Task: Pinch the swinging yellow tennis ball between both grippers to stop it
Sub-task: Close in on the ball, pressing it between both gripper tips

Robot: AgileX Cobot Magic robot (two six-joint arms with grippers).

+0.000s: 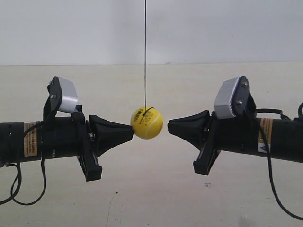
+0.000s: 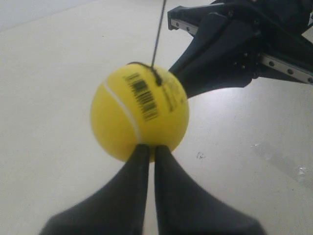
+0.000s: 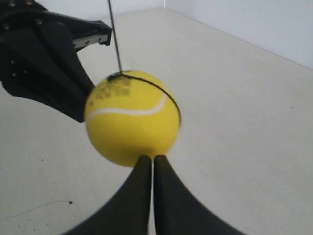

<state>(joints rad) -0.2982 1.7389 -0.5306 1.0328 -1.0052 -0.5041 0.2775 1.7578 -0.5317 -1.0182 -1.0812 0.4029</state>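
A: The left hand (image 2: 148, 148), tips pressed together, touches the yellow tennis ball (image 2: 122, 117), which hangs on its string (image 2: 158, 34) between both hands.
B: The right hand (image 3: 148, 159), likewise closed, sits just beside the ball; it should press squarely opposite, through the middle.

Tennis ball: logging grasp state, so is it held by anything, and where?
Ball not held: left claw touches one side; right claw sits just short.
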